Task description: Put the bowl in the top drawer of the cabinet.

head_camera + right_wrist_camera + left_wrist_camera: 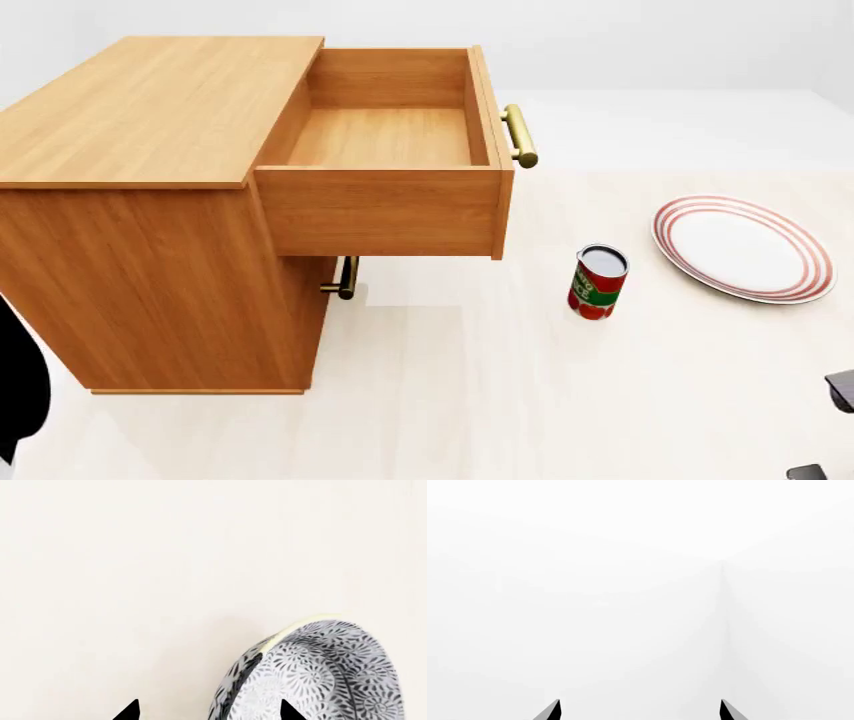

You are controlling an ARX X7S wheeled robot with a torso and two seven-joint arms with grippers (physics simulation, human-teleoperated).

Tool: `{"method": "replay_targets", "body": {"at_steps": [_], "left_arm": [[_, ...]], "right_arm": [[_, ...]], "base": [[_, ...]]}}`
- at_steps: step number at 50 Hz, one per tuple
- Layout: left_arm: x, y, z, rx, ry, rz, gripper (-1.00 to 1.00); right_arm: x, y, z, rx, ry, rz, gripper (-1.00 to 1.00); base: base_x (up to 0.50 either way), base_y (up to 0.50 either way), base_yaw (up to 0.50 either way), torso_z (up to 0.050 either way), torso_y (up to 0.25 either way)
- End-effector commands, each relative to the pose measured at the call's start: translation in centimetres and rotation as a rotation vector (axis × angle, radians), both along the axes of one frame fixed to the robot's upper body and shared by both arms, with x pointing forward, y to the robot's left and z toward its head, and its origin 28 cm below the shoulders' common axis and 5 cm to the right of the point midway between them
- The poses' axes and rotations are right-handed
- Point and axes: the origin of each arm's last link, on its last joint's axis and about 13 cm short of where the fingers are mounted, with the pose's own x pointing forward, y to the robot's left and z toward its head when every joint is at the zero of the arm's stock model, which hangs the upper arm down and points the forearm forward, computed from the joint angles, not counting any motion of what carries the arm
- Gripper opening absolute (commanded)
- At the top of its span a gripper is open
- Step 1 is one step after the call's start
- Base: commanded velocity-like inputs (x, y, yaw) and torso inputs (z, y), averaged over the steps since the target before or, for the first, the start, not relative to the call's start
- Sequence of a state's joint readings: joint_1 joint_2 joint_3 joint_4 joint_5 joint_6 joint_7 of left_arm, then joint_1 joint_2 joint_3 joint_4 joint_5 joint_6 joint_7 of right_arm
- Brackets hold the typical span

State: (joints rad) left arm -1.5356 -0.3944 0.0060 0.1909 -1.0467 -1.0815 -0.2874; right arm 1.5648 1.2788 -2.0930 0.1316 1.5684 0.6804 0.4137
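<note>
Light-brown wood grain marks the cabinet [147, 180], which occupies the left half of your head view and stands on the pale table [534, 400]. Its top drawer [387, 150] is pulled fully out toward the right, and the inside shows bare wood. The brass bar handle [521, 136] sits on the drawer's right-hand front. Below it, the lower drawer's handle [344, 277] shows in the shadow under the open drawer; that drawer is shut.

On the table to the right of the cabinet you see a red and green can [598, 282] standing upright, apart from the drawer front. Farther right lies a flat white plate [742, 248] with red rings, well apart from the can.

The bowl [320, 675] appears only in your right wrist view. It is upright, with the grey-white speckled inside facing the camera and a strip of pale rim showing. The right gripper [208, 711] shows two dark fingertips; one tip overlaps the bowl's inside, the other stands clear of it. Whether the jaws hold the bowl cannot be determined from this view.

The left gripper [640, 711] shows two dark fingertips set apart, with nothing between them, facing a plain white background.
</note>
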Motion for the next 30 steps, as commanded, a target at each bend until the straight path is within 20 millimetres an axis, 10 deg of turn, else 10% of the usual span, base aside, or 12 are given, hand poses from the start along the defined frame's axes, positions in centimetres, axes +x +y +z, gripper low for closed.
{"method": "replay_targets", "body": {"at_steps": [1, 4, 5, 30], "left_arm": [[0.4, 0.1, -0.3, -0.004, 0.004, 0.000, 1.00], [0.4, 0.1, -0.3, -0.005, 0.004, 0.001, 1.00], [0.3, 0.1, -0.3, -0.005, 0.004, 0.001, 1.00], [0.5, 0.2, -0.7, -0.018, 0.010, 0.000, 1.00]], "right_arm": [[-0.8, 0.2, -2.3, 0.029, 0.051, -0.055, 1.00], [-1.1, 0.2, -2.5, 0.029, 0.074, -0.081, 1.00], [-1.2, 0.1, -2.5, 0.026, 0.080, -0.087, -1.00], [-2.4, -0.3, 4.1, -0.072, 0.015, -0.094, -1.00]], "base": [[0.00, 0.00, 0.00, 0.000, 0.000], [0.00, 0.00, 0.00, 0.000, 0.000], [0.00, 0.00, 0.00, 0.000, 0.000], [0.00, 0.00, 0.00, 0.000, 0.000]]}}
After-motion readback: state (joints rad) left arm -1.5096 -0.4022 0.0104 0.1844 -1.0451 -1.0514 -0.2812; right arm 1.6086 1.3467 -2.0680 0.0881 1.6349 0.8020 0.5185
